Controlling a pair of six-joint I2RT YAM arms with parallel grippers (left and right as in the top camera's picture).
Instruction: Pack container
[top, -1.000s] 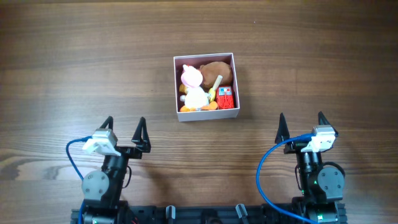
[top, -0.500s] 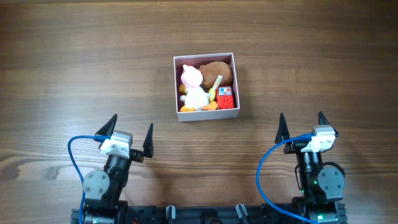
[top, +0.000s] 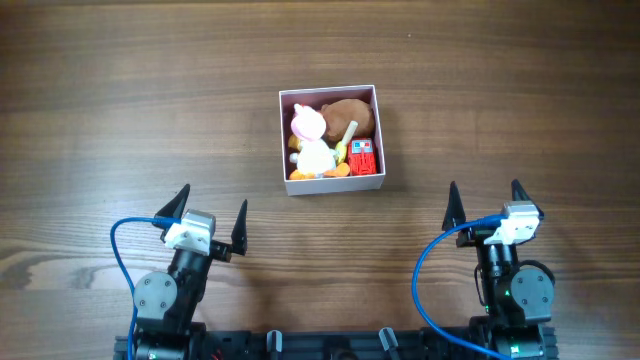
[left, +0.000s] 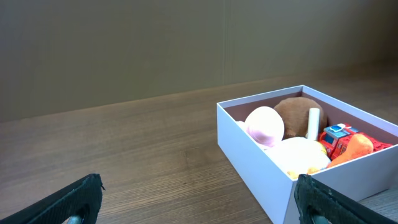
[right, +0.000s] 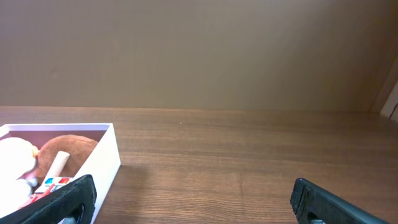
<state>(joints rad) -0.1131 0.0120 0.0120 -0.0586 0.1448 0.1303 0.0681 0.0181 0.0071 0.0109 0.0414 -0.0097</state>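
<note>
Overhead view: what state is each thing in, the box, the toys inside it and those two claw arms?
White square box with pink inside: lidless, upright, filled with toys.
Brown plush toy: lying in the box's far right corner.
White and pink plush toy: lying in the box's left half.
Small red toy: in the near right corner.
Left gripper: open, empty, apart from the box.
Right gripper: open, empty, apart from the box.

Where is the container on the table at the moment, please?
In the overhead view, the container sits near the middle of the table, ahead of and between the left tool and the right tool, touching neither.
</note>
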